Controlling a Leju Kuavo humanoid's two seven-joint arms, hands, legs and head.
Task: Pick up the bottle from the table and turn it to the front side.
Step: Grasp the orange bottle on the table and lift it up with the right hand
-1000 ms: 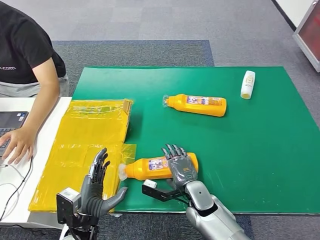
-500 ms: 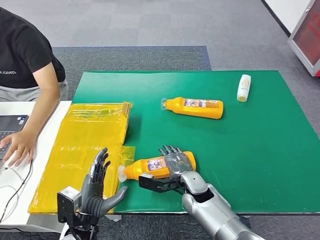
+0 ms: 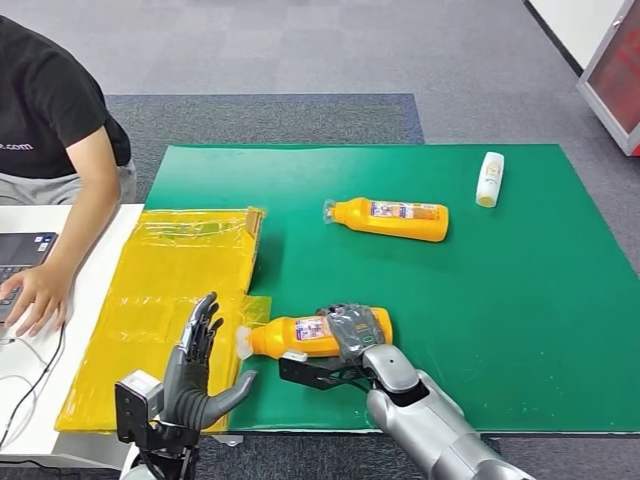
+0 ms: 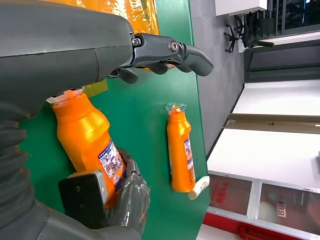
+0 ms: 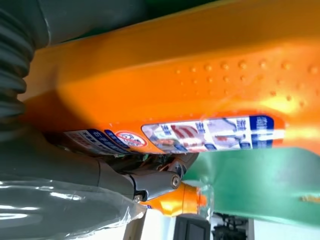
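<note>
Silver right arm [image 3: 430, 420], dark grey robot hand [image 3: 355, 330], ribbed grey wrist cover [image 4: 15, 165].

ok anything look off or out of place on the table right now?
Nothing spilled or damaged. Both orange bottles lie on their sides: the near bottle under the right hand, the far bottle mid-mat. A small white bottle also lies flat. The yellow plastic sheet lies flat, overlapping the green mat.

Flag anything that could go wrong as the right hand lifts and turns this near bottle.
1. The right hand wraps the near orange bottle at its base end, so the neck end may sag or slip from the fingers during the turn.
2. The open left hand sits close to the bottle's cap; a swing could strike it.
3. The cap lies at the yellow plastic sheet, which might snag.
</note>
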